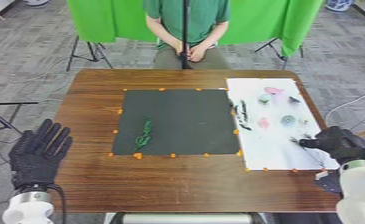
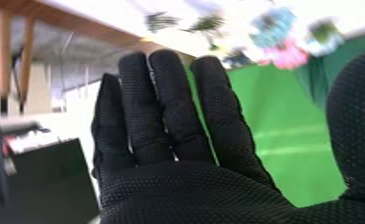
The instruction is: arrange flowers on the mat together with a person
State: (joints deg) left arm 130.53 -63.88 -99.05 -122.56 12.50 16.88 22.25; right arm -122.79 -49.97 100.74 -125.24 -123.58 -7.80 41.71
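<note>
The dark mat (image 1: 178, 122) lies mid-table with one green leafy sprig (image 1: 144, 135) on its left part. On the white sheet (image 1: 289, 155) beside it are a pink flower (image 1: 273, 90), another pink bloom (image 1: 264, 122), a grey-green bloom (image 1: 288, 120) and dark leaves (image 1: 241, 115). My right hand (image 1: 340, 144) is over the sheet's right edge; in the right wrist view the right hand (image 2: 174, 185) has straight fingers and an open thumb. Past them show a pink flower (image 2: 288, 55), a blue flower (image 2: 272, 27) and a green sprig (image 2: 207, 24). My left hand (image 1: 38, 157) is open, left of the mat.
The brown table (image 1: 161, 185) runs around the mat, with orange tape marks (image 1: 138, 156) along the mat's edges. A green curtain (image 1: 267, 27) hangs behind the table, and tripod legs (image 1: 90, 52) stand on the floor beyond its far edge.
</note>
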